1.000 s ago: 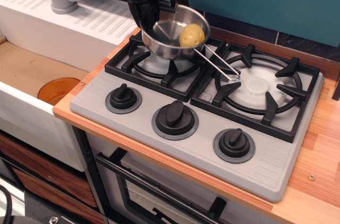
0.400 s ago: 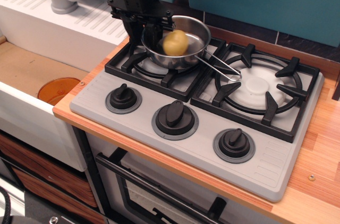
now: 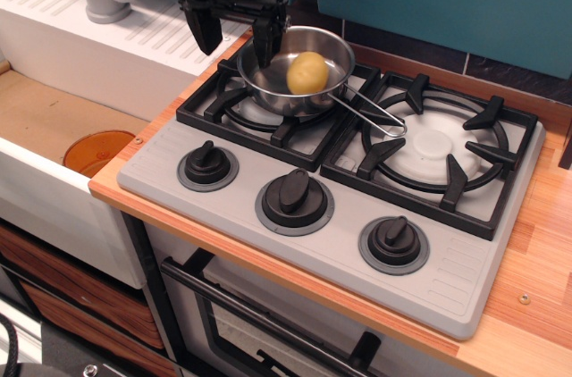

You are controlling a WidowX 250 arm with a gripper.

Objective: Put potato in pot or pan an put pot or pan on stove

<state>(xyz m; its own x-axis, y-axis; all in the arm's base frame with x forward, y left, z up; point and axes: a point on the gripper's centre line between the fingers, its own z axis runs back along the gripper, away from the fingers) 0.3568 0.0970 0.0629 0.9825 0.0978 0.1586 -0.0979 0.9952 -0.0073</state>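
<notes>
Stainless-steel saucepan [image 3: 299,69] is seen resting on the black grate of the left burner of the grey stove [image 3: 331,189], its wire-loop handle stretched toward the right burner. Inside it the yellow potato [image 3: 307,72] is lodged. At the upper left of the frame the gripper [image 3: 234,33] is held with its black fingers [image 3: 206,29] spread wide, one outside the pan, the other at its rim; nothing is gripped. The stove is carried by a wooden counter [image 3: 536,252].

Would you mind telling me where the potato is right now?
The potato lies inside the pan, which sits on the stove's left burner grate; the open hand is at the pan's left rim.
</notes>
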